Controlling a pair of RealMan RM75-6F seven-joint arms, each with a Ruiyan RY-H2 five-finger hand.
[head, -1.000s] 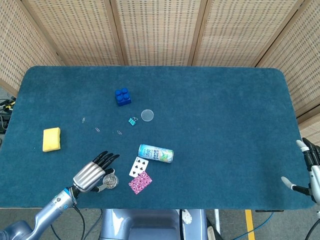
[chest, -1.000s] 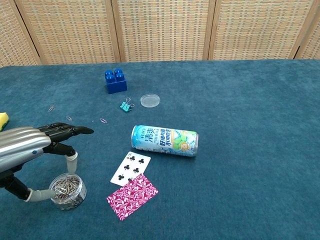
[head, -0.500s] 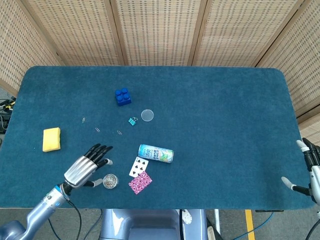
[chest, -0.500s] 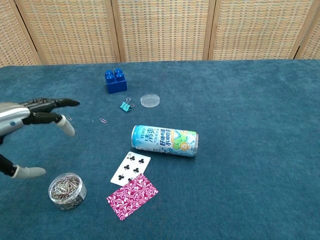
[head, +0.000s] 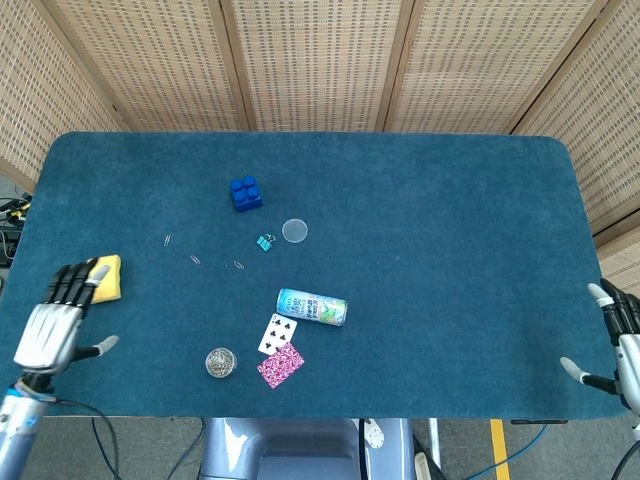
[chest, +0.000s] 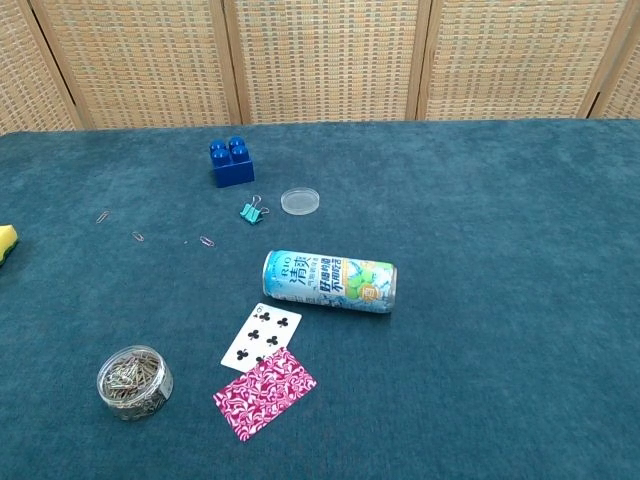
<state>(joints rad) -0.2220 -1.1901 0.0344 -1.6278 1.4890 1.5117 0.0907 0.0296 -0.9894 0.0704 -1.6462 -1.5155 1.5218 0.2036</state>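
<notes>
My left hand hovers open at the table's front left, its fingers reaching over the near end of a yellow sponge; it holds nothing and is out of the chest view. My right hand hangs open just off the front right edge, empty. A small clear jar of paper clips stands alone near the front edge. Beside it lie a face-up playing card and a pink patterned card. A drink can lies on its side.
A blue toy brick, a clear round lid and a teal binder clip sit further back. Loose paper clips are scattered left of the clip. Wicker screens close off the back.
My left hand has let go of the paper clip jar and swung far left to the sponge, leaving the chest view. The jar stays put. My right hand barely moved.
</notes>
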